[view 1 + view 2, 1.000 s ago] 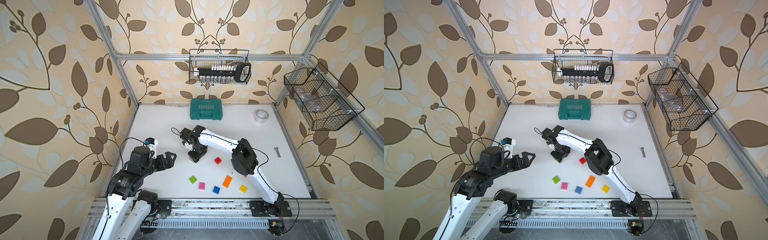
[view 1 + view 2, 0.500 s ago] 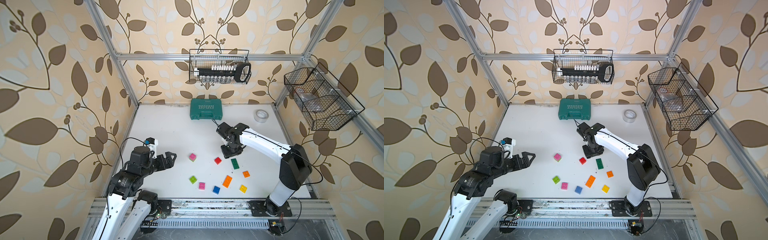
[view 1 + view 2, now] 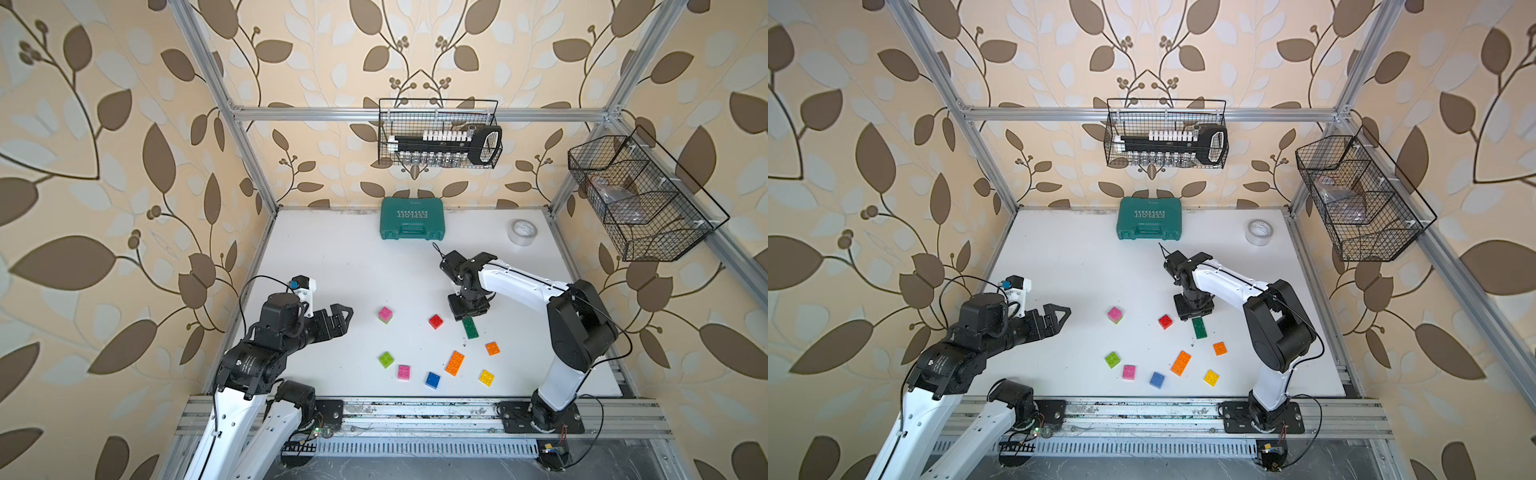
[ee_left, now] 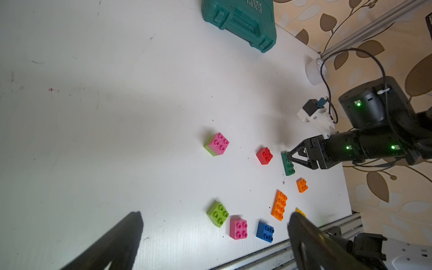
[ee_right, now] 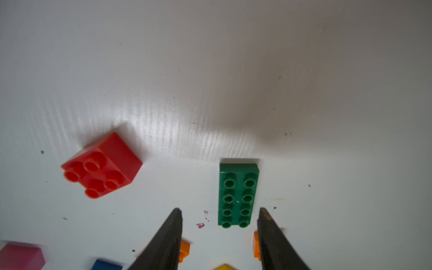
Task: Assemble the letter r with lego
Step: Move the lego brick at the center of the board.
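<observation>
The lego lies loose on the white table (image 3: pixel 332 257). A pink brick on a lime one (image 3: pixel 385 314), a red brick (image 3: pixel 435 321) and a long dark green brick (image 3: pixel 470 328) lie in the middle. Nearer the front are orange (image 3: pixel 492 348), long orange (image 3: pixel 454 363), lime (image 3: pixel 386 359), pink (image 3: pixel 403 372), blue (image 3: pixel 432 380) and yellow (image 3: pixel 486 377) bricks. My right gripper (image 5: pixel 219 210) is open, its fingertips above the dark green brick (image 5: pixel 238 194), not gripping it. At the left, my left gripper (image 3: pixel 347 318) hangs wide open and holds nothing.
A teal tool case (image 3: pixel 412 218) lies at the back of the table and a tape roll (image 3: pixel 522 232) at the back right. Two wire baskets hang on the walls (image 3: pixel 439 133) (image 3: pixel 640 199). An aluminium rail (image 3: pixel 415 411) runs along the front edge.
My right arm has swung from the pink-on-lime stack across to the right and is now over the dark green brick. The left arm has not moved.
</observation>
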Available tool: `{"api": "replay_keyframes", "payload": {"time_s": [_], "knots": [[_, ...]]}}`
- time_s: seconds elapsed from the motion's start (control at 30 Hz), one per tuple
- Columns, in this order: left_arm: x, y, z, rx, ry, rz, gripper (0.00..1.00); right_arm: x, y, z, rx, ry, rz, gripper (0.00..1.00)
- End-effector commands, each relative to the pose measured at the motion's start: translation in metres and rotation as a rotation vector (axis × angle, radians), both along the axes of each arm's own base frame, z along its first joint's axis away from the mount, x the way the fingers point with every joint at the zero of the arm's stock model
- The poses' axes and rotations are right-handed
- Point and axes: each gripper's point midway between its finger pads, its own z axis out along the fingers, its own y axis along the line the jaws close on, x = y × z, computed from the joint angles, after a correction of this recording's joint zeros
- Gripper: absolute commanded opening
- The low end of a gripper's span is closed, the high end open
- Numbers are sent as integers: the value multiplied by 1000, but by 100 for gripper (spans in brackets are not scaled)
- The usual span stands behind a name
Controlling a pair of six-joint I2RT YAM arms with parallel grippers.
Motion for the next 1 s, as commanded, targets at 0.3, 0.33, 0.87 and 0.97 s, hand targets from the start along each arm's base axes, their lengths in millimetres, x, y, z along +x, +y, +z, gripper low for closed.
{"api": "replay_keyframes", "payload": {"time_s": [0.3, 0.33, 0.87, 0.97], "knots": [[4, -6, 5, -15, -34, -33, 99, -73, -62, 12, 3, -1, -312, 54], [4, -7, 6, -16, -35, -35, 99, -77, -65, 14, 4, -6, -330, 54], [3, -9, 6, -22, -37, -47, 99, -95, -64, -27, 62, 50, -437, 48], [2, -9, 6, -24, -37, -48, 99, -87, -62, -32, 57, 46, -412, 46]]}}
